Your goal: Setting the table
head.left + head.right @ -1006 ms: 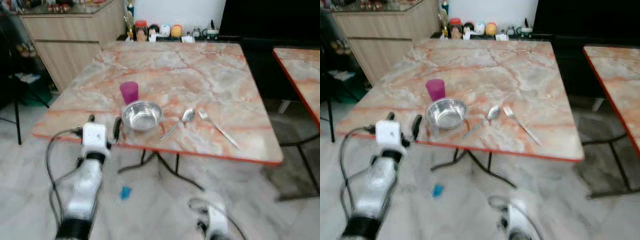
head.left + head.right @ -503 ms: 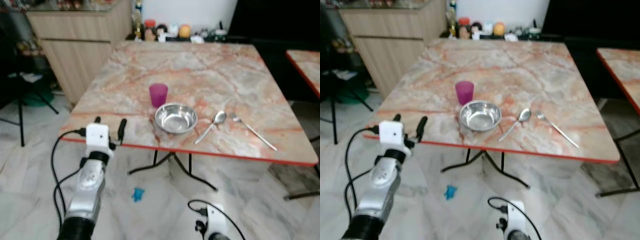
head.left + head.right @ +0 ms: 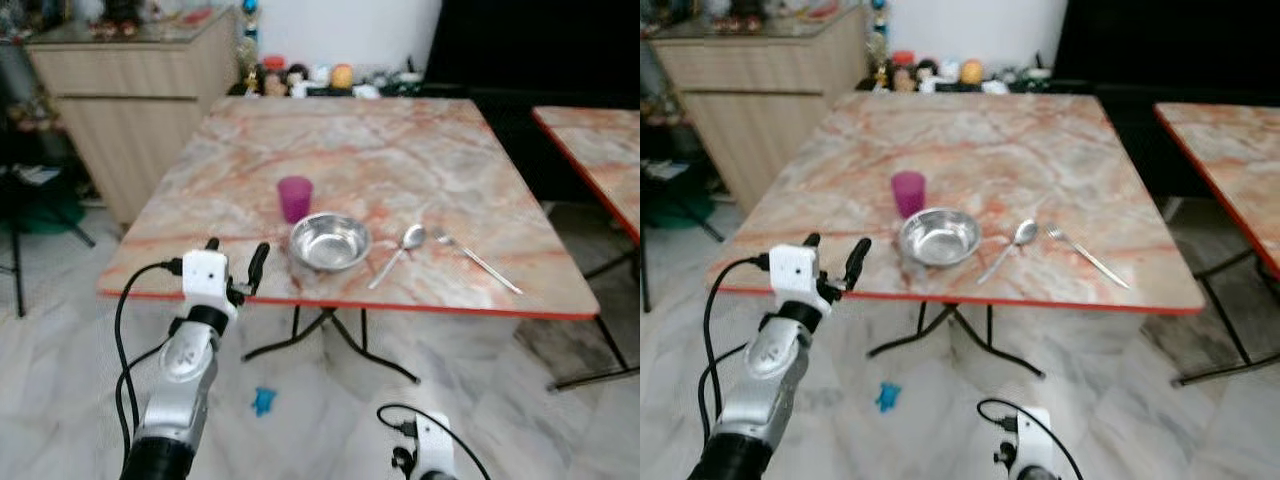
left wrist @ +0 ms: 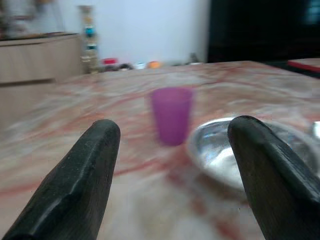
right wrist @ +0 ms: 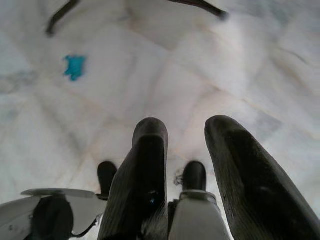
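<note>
A square table (image 3: 420, 150) of smooth pink and orange marble with a thin red edge, on black metal legs. Near its front edge, a round pink plastic cup (image 3: 295, 198) standing upright, and just in front of it a shiny round metal bowl (image 3: 329, 241), close beside the cup. To the right of the bowl, a silver spoon (image 3: 400, 252) lying slanted, and next to that a long thin silver fork (image 3: 478, 262), the two apart but near. Raised at the table's front left edge, the left gripper (image 3: 236, 262), its two long black fingers spread wide with nothing between them, pointing toward cup and bowl. Low down near the pale shiny tiled floor (image 3: 330, 420), the right gripper (image 5: 197, 165), hanging idle with a small gap between its thick black fingers and nothing held. A small blue scrap (image 3: 263, 402) on the floor under the table. A light wooden cabinet (image 3: 130, 90) at the back left, and a row of small colourful jars and toys (image 3: 300, 78) behind the table.
</note>
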Motion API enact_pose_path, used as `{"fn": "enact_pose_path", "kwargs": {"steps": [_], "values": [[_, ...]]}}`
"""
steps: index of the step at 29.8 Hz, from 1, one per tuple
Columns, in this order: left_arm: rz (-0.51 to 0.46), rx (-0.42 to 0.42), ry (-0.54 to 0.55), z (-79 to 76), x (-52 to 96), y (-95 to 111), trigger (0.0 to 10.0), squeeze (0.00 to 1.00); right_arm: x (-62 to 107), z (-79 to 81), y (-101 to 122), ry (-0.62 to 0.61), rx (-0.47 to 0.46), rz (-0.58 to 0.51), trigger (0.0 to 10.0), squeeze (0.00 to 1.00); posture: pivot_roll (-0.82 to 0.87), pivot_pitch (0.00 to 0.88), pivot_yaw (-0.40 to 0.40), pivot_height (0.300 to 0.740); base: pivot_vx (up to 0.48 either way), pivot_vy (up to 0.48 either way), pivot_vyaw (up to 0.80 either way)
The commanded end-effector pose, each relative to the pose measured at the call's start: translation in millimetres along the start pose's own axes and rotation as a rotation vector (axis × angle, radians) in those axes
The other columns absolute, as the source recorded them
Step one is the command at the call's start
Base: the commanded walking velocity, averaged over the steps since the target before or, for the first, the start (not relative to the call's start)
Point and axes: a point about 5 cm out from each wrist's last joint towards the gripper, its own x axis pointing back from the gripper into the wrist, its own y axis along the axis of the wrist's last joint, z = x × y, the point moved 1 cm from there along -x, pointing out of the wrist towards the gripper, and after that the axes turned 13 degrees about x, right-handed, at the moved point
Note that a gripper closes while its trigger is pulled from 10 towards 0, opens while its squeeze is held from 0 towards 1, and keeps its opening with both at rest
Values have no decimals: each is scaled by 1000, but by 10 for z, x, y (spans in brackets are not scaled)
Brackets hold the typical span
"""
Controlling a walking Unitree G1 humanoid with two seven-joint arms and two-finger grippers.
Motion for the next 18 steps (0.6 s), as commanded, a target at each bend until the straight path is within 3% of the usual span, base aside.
{"fn": "enact_pose_path", "kwargs": {"steps": [1,12,18], "values": [[11,7,-22,-50,-6,-7,10000,0,-2,-17,13,-4,4,-2,10000,0,102,0,-2,740,292,0,0],[6,23,-27,-55,-6,8,10000,0,-1,-21,10,-4,9,-3,10000,0,105,0,-3,740,240,0,0],[51,138,-28,-51,33,-32,10000,0,0,-17,5,-1,13,-2,10000,0,104,0,1,740,0,0,0]]}}
